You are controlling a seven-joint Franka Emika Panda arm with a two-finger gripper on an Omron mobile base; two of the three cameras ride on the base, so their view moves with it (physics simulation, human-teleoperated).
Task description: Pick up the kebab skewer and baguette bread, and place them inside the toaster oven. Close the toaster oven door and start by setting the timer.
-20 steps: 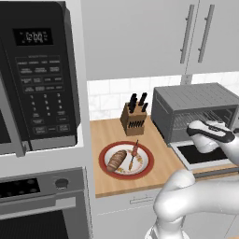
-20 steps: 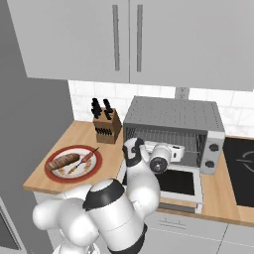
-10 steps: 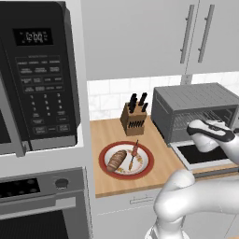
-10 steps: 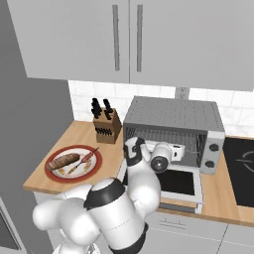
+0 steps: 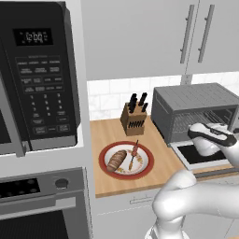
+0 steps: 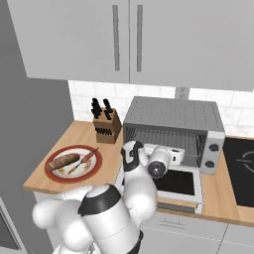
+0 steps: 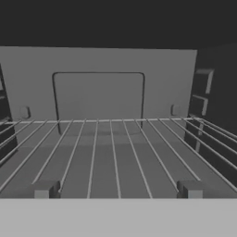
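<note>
The kebab skewer (image 5: pixel 133 155) and the brown baguette bread (image 5: pixel 116 160) lie side by side on a red-rimmed plate (image 5: pixel 105 167) on the wooden counter. From the other side, the skewer (image 6: pixel 84 159) and the loaf (image 6: pixel 63 161) show on the same plate. The grey toaster oven (image 5: pixel 196 100) stands to the plate's right. The toaster oven door (image 5: pixel 200 156) hangs open, flat in front of it. My gripper (image 7: pixel 117 190) is open and empty at the oven's mouth, its fingertips (image 7: pixel 44 190) just above the wire rack (image 7: pixel 111 148). My hand is far from the plate.
A knife block (image 5: pixel 134 116) stands behind the plate against the tiled wall. A black microwave (image 5: pixel 37 79) and a built-in oven (image 5: pixel 42 200) fill the left side. A black cooktop (image 6: pixel 240 168) lies right of the toaster oven. Wall cabinets (image 6: pixel 129 39) hang above.
</note>
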